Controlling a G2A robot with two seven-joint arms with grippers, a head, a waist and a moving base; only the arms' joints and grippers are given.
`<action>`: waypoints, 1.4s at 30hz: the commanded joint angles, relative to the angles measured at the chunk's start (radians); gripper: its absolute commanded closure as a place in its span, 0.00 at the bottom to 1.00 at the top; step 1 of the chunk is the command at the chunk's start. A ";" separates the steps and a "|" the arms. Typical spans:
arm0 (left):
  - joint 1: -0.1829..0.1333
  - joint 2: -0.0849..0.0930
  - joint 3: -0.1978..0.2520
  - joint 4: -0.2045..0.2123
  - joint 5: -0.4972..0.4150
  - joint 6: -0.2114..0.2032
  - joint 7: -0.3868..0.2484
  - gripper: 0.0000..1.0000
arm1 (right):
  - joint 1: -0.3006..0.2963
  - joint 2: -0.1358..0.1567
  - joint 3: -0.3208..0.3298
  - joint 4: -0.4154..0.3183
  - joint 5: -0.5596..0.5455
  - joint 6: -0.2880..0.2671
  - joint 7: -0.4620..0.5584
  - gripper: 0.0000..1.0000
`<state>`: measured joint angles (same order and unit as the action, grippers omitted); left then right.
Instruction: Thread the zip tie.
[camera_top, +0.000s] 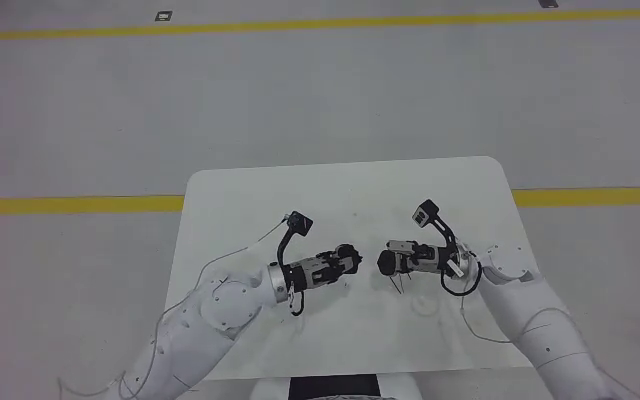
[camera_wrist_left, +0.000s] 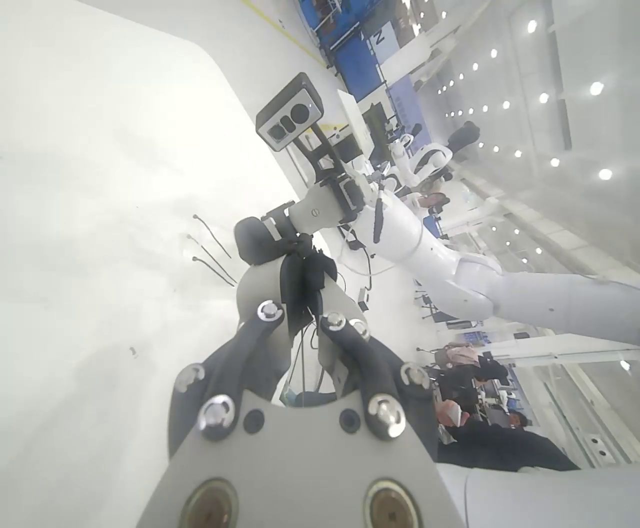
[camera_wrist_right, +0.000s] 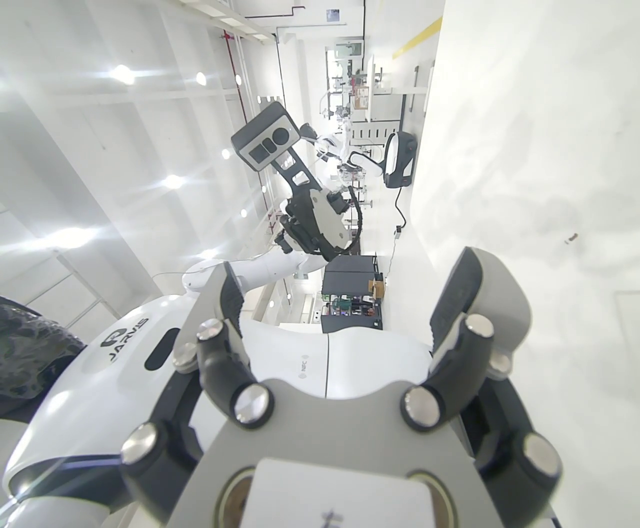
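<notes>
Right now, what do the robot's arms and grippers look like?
White glossy rounded shells on left arm and right arm. The left gripper and right gripper: grey metal base plate, black links, silver pivot bolts, grey fingers with black pads. Each wrist carries a black bracket with a grey-faced camera box. Black cable loops at wrists.

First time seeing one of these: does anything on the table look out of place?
Nothing looks broken or spilled. Three zip ties lie loose on the table, roughly side by side, near the open right gripper.

White table, rounded corners, three dark zip ties lying close together
</notes>
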<state>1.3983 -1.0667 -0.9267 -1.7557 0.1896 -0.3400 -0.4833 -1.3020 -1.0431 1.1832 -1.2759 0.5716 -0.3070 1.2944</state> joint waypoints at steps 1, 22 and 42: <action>-0.002 0.000 -0.002 -0.002 0.019 0.000 0.019 1.00 | 0.000 0.000 0.000 0.000 0.000 0.000 0.000 0.00; -0.084 0.097 0.189 -0.051 0.278 0.000 0.314 1.00 | 0.000 0.000 0.000 0.000 0.000 0.000 0.000 0.00; -0.154 0.147 0.281 -0.042 0.175 0.000 0.365 1.00 | -0.005 0.013 0.017 -0.047 -0.175 0.022 -0.079 0.00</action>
<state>1.2443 -0.9197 -0.6452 -1.7982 0.3646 -0.3400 -0.1181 -1.3036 -1.0360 1.1918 -1.3035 0.5030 -0.2977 1.2454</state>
